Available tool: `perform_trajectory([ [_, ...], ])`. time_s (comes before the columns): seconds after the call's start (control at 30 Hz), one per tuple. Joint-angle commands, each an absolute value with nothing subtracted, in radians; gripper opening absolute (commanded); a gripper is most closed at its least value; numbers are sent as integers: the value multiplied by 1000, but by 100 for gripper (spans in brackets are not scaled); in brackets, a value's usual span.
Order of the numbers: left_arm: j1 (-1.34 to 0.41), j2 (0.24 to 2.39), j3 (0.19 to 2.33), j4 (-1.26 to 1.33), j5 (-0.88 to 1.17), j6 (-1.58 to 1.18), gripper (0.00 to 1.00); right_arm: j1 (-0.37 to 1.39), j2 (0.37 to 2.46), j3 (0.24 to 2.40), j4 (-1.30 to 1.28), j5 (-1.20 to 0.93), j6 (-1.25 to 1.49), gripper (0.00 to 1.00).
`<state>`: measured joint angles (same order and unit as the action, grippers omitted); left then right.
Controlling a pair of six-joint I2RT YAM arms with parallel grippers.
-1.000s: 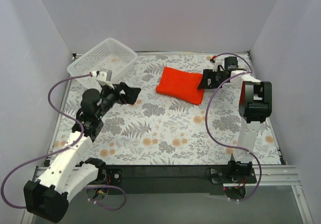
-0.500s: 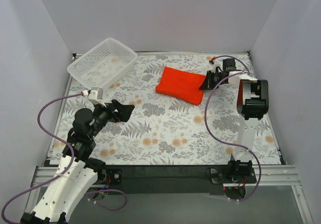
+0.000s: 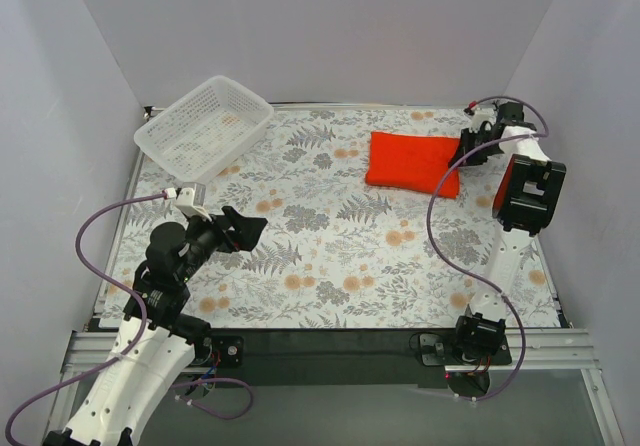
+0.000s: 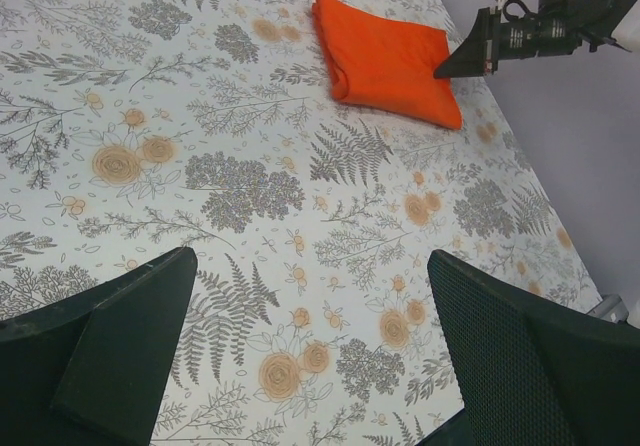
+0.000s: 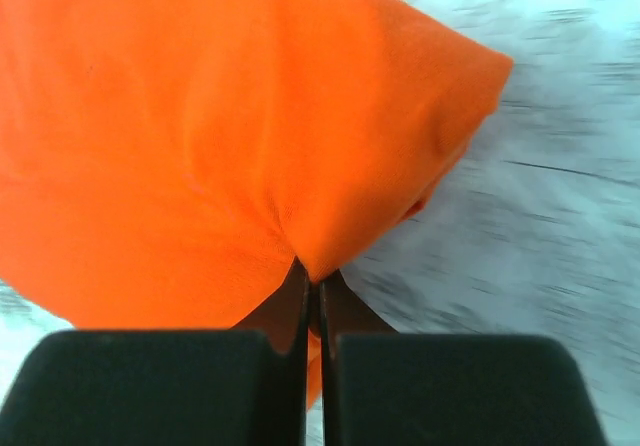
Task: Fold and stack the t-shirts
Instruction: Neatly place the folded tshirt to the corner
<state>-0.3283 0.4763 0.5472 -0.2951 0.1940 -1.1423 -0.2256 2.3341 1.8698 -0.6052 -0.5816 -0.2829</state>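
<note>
A folded orange-red t-shirt (image 3: 413, 163) lies flat on the floral table at the far right; it also shows in the left wrist view (image 4: 385, 58) and fills the right wrist view (image 5: 200, 136). My right gripper (image 3: 468, 151) is shut on the shirt's right edge, the fabric pinched between its closed fingers (image 5: 312, 296). My left gripper (image 3: 243, 228) hovers open over the table's near left, well away from the shirt. Nothing is between its fingers (image 4: 120, 346).
A white lattice basket (image 3: 205, 129) stands tilted at the far left corner. The floral tablecloth (image 3: 330, 256) covers the table. White walls close in on three sides, and the right wall is close to my right arm (image 3: 528, 191).
My right gripper closed on the shirt's right edge and dragged the shirt toward the right wall. My left arm pulled back toward the near left, staying open.
</note>
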Motion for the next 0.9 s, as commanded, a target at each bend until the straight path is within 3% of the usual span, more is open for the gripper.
perform_trajectory([
  [0.0, -322, 465, 531, -319, 196, -1146, 93, -273, 2374, 2003, -748, -435, -468, 1],
  [0.23, -322, 477, 528, -319, 206, -1146, 93, -307, 2460, 2221, -787, -264, -571, 8],
  [0.3, -322, 480, 529, -319, 212, -1146, 93, -314, 2468, 2259, -778, -209, -565, 18],
  [0.4, -322, 482, 531, -319, 213, -1144, 93, -318, 2458, 2292, -750, -132, -566, 23],
  [0.7, -322, 465, 531, -324, 210, -1135, 93, -276, 2225, 2055, -678, -182, -655, 54],
  [0.87, -322, 436, 523, -331, 202, -1132, 93, -229, 2059, 1870, -686, -374, -709, 58],
])
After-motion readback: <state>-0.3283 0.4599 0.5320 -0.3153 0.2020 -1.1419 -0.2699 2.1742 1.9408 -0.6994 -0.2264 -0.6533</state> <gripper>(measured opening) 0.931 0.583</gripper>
